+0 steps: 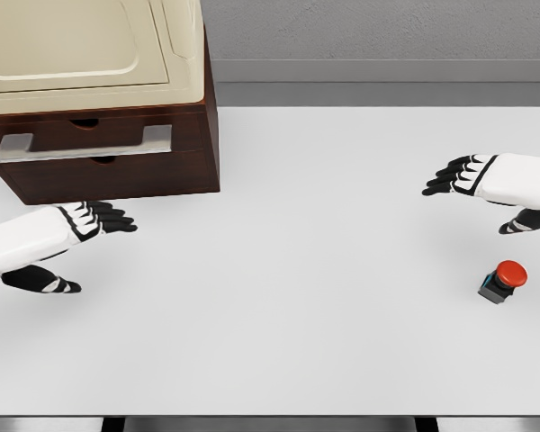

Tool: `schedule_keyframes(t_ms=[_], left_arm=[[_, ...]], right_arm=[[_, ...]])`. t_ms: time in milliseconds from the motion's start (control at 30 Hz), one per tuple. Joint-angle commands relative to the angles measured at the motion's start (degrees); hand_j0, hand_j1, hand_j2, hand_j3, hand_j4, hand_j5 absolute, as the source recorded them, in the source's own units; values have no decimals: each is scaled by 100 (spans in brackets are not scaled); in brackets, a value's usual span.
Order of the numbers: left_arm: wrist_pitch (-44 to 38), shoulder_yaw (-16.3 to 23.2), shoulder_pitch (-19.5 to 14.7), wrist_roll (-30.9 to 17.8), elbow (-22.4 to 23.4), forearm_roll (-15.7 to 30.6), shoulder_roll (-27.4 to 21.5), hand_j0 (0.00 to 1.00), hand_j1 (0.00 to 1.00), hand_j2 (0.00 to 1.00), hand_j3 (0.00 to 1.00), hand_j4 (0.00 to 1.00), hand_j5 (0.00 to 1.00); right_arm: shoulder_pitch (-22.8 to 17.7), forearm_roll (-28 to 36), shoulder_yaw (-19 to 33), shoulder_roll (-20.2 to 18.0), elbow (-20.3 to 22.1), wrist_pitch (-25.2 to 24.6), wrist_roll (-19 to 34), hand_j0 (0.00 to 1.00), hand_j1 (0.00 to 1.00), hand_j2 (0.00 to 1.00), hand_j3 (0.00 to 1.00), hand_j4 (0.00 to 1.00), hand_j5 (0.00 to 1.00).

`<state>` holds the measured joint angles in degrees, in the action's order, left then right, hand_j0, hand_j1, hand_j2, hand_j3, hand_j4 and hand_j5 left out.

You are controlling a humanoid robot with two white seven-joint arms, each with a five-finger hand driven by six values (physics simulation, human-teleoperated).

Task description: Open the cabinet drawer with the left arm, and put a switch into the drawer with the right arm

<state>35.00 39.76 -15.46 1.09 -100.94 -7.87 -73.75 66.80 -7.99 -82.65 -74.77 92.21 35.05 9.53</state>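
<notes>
Now, on the far left of the white worktop (297,342) stands the dark brown cabinet (198,135) with its cream top (81,45). On its front I see two drawers, one above the other, both closed, and a long pale handle (85,144) lies across the upper drawer (99,133). Just below the cabinet, near its lower front edge but not touching it, is my left robot hand (67,238). Its fingers are stretched out flat toward the right, the thumb hangs lower, and it holds nothing. Nothing stands between this hand and the handle.

The middle of the worktop is bare white surface. Behind the worktop runs a grey wall (378,31).

On the right side, my right robot hand (490,184) hovers above the worktop with fingers extended toward the left, relaxed and holding nothing. The switch (503,280), a small dark box with a red round button on top, sits on the worktop near the right edge. It lies below my right robot hand in the picture, closer to me, near but clearly apart from it, and well apart from the cabinet.
</notes>
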Motion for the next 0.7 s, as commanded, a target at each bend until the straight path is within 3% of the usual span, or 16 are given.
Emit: schedule_keyframes(t_ms=[0, 200, 367, 467, 600, 667], left_arm=[[0, -21, -19, -3, -5, 75, 107, 100, 100, 100, 100, 100, 100], [0, -12, -406, -29, -5, 523, 72, 100, 100, 100, 100, 100, 100], [0, -21, -625, -434, 4, 1226, -43, 100, 100, 100, 100, 100, 100], [0, -21, -643, -1101, 13, 1779, -60, 100, 100, 100, 100, 100, 100], [0, -21, -757, -1198, 31, 2035, -122, 100, 100, 100, 100, 100, 100], [0, -214, -766, -1198, 31, 2149, -131, 100, 100, 100, 100, 100, 100]], right_arm=[[0, 34, 4, -12, -1, -5, 5, 100, 100, 100, 100, 100, 100], [8, 25, -49, -152, 16, -5, 128, 100, 100, 100, 100, 100, 100], [52, 16, -67, -354, 78, -5, 417, 100, 100, 100, 100, 100, 100], [52, 7, -119, -372, 87, -5, 558, 100, 100, 100, 100, 100, 100], [44, -10, -225, -416, 87, -5, 971, 100, 100, 100, 100, 100, 100], [35, -45, -242, -425, 69, -5, 1006, 100, 100, 100, 100, 100, 100]])
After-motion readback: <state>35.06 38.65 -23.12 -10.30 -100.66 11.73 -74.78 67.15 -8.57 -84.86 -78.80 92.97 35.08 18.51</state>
